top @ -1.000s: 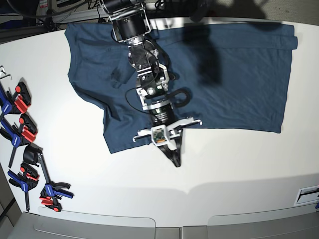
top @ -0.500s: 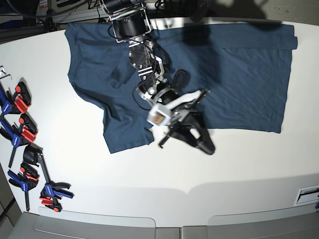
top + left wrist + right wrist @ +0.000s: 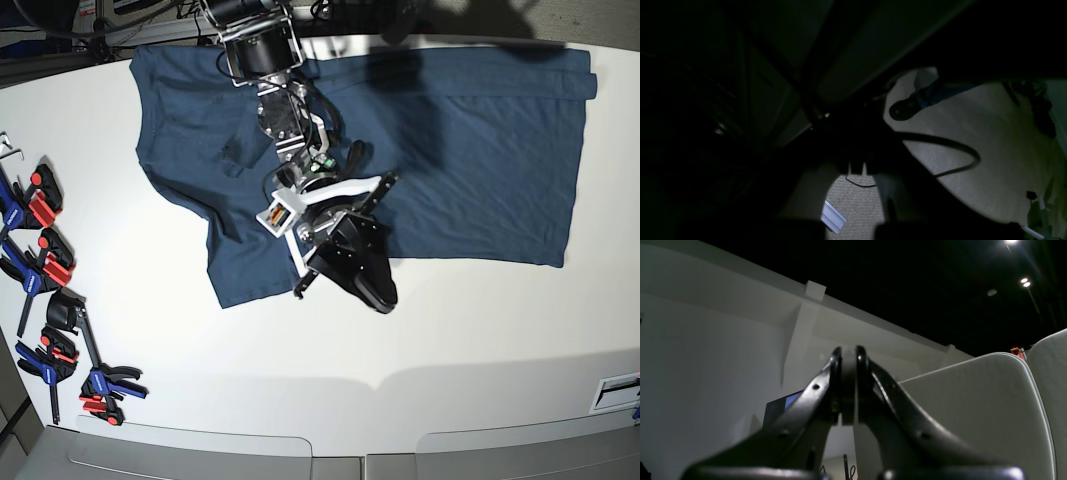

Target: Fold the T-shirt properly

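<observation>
The dark navy T-shirt (image 3: pixel 470 150) lies spread flat on the white table (image 3: pixel 480 330), with one sleeve toward the lower left. My right arm reaches down from the top edge across the shirt's middle. Its right gripper (image 3: pixel 383 298) hovers over the shirt's near hem, shut with nothing in it. In the right wrist view the right gripper (image 3: pixel 848 355) points up at the ceiling, its black fingers (image 3: pixel 820 386) pressed together. My left arm is out of the base view. Its wrist view is almost black, and the left gripper is shut with nothing seen in it.
Several red, blue and black clamps (image 3: pixel 45 265) lie along the table's left edge. A white label (image 3: pixel 617 390) sits at the front right corner. The left wrist view looks down at carpeted floor (image 3: pixel 990 140) with a black cable (image 3: pixel 950 146).
My right wrist has turned and swung. The gripper went from pointing straight toward the front edge to out to the right, then partly back. The T-shirt has not moved.
</observation>
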